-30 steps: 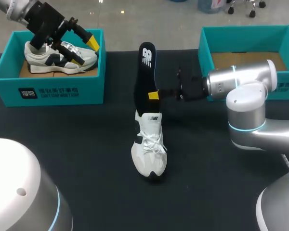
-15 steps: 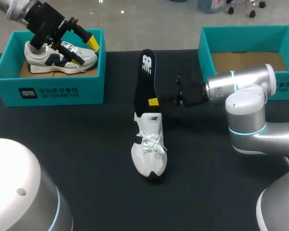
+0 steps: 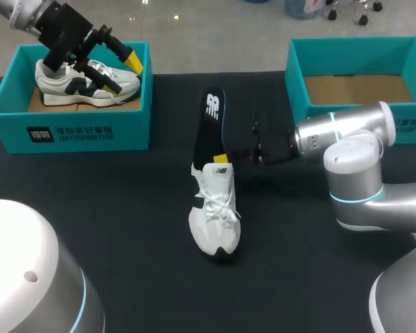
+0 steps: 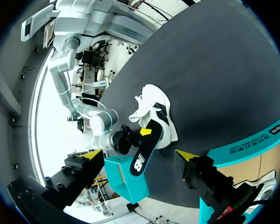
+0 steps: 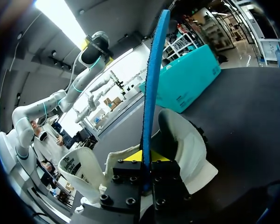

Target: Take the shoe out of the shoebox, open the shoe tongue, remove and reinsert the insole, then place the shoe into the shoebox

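Because the right fingers (image 5: 141, 158) clench the black insole (image 3: 209, 121) near its lower end, its long axis rising from the white shoe's (image 3: 215, 208) opening at mid-frame on the worktop (image 3: 125, 229), that arm is nearer; the left fingers (image 3: 130, 60) hang released over the upper-left shoebox (image 3: 69, 132).

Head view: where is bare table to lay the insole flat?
The widest bare table lies between the left shoebox and the white shoe, running toward the near edge. Another strip lies between the shoe's toe and that edge. It is crowded between the insole and the right shoebox, where the right gripper and its arm lie.
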`<action>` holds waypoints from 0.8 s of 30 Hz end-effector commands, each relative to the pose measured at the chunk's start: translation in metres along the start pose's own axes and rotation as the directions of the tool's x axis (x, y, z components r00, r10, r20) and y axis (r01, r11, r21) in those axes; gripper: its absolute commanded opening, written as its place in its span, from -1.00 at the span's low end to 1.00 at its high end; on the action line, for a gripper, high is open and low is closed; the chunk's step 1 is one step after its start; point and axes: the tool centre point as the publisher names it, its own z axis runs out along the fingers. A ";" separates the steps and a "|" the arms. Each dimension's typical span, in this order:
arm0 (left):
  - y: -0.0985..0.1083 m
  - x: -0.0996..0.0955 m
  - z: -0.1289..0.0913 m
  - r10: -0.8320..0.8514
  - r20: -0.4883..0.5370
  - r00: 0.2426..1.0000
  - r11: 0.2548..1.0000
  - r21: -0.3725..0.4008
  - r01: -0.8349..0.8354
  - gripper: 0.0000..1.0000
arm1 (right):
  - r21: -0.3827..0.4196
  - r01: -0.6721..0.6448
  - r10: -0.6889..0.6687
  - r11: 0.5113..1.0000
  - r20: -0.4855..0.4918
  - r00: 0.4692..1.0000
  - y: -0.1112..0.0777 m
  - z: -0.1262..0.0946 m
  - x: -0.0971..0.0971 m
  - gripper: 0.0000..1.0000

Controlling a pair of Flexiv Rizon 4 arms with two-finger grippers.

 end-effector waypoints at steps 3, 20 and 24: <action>-0.001 0.000 -0.001 0.000 -0.004 1.000 1.000 0.000 0.000 1.00 | 0.008 -0.008 0.008 1.000 -0.002 1.000 -0.004 0.004 0.001 -1.00; -0.001 0.000 -0.001 0.000 -0.004 1.000 1.000 0.000 0.000 1.00 | 0.022 0.079 -0.079 0.997 0.016 0.997 0.032 0.000 0.008 -0.29; -0.001 0.000 -0.001 0.000 -0.004 1.000 1.000 0.000 0.000 1.00 | 0.033 0.089 -0.090 0.995 0.017 0.996 0.039 0.000 0.005 -0.44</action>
